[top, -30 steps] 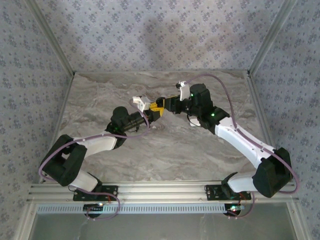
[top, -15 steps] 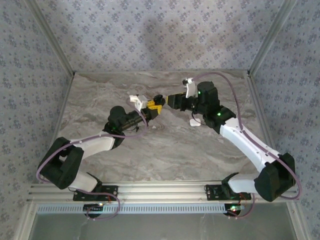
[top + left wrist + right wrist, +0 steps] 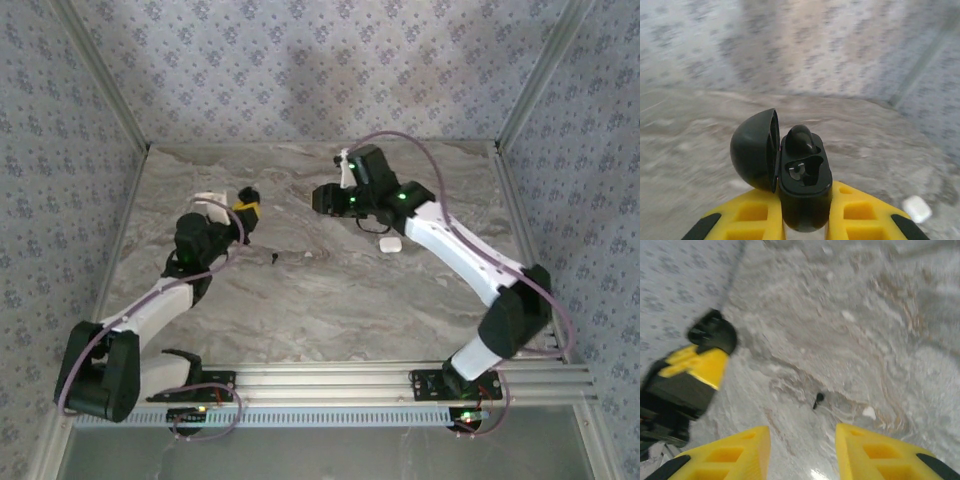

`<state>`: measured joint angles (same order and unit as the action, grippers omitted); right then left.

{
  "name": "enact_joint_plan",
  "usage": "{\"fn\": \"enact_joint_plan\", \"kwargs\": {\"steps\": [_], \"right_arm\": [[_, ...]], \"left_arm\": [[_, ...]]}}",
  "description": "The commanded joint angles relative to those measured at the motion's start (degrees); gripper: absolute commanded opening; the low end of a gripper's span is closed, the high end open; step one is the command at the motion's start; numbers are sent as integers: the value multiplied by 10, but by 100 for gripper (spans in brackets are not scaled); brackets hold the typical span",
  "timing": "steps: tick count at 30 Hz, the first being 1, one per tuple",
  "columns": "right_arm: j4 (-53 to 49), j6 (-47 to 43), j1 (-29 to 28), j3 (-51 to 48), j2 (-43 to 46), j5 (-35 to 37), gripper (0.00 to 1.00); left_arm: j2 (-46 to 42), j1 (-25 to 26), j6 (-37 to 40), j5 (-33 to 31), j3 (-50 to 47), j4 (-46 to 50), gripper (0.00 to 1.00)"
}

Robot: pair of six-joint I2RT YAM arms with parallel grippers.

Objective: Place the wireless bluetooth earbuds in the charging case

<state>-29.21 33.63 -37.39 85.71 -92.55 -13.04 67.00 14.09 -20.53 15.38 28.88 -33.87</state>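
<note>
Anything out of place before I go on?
One black earbud lies loose on the table. The open charging case in the left gripper holds a seated earbud beside an empty socket. The right gripper is open and empty.

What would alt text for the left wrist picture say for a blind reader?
Two yellow fingers grip an open black charging case, its lid swung left, one black earbud seated in the far slot and the near slot apparently empty. Behind lies a marbled table with a small white object.
</note>
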Motion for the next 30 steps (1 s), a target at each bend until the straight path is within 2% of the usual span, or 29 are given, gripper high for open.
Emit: {"fn": "enact_joint_plan", "kwargs": {"steps": [1, 9, 18, 24, 30], "right_arm": [[-88, 59, -17, 47, -68, 19, 41], [-147, 87, -46, 172, -244, -2, 41], [-202, 72, -66, 314, -390, -32, 40], [-224, 65, -75, 369, -447, -53, 38], [-215, 71, -78, 381, -474, -64, 36]], "left_arm": [[-31, -27, -25, -17, -10, 80, 11], [-68, -71, -27, -40, -8, 168, 11], [-69, -83, -30, -42, -13, 178, 11], [-65, -84, -31, -40, -15, 173, 11], [-63, -85, -30, -40, -16, 169, 11]]}}
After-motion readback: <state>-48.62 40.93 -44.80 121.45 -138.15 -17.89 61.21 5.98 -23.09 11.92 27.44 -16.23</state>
